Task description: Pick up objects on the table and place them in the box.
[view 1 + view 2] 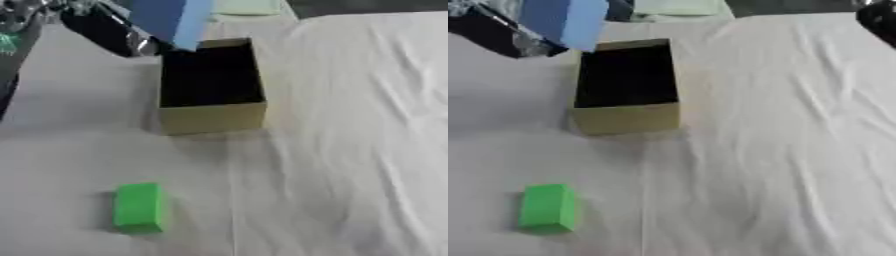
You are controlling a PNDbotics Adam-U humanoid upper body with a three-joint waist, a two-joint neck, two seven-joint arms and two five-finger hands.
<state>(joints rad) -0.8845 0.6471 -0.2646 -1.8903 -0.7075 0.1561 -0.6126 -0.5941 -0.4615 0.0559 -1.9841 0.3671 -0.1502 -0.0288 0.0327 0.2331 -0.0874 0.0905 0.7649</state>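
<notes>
- A white cloth with soft wrinkles covers the table (350,150).
- An open box (213,116) sits on the table, toward the far side. It is tan outside and dark inside. I cannot see anything in it.
- A blue block (175,20) hangs in the air above the far left corner of the box. It is tilted, and its low end is well above the box's rim.
- The left hand (109,31) comes in from the top left. It is black with shiny silver parts. It is right up against the blue block, which seems to be in its hold, but the fingers are too blurry for me to tell how they are bent.
- A green block (138,207) lies on the cloth near the front left, well apart from the box. Nothing touches it.
- A pale green flat thing (677,7) lies at the far edge, behind the box.
- The right eye view shows a dark shape (878,20) in the top right corner. It may be the right arm, but I cannot tell. The left eye view does not show it.
- The left eye view shows more of the left arm, with a bit of green on it at the left edge.
</notes>
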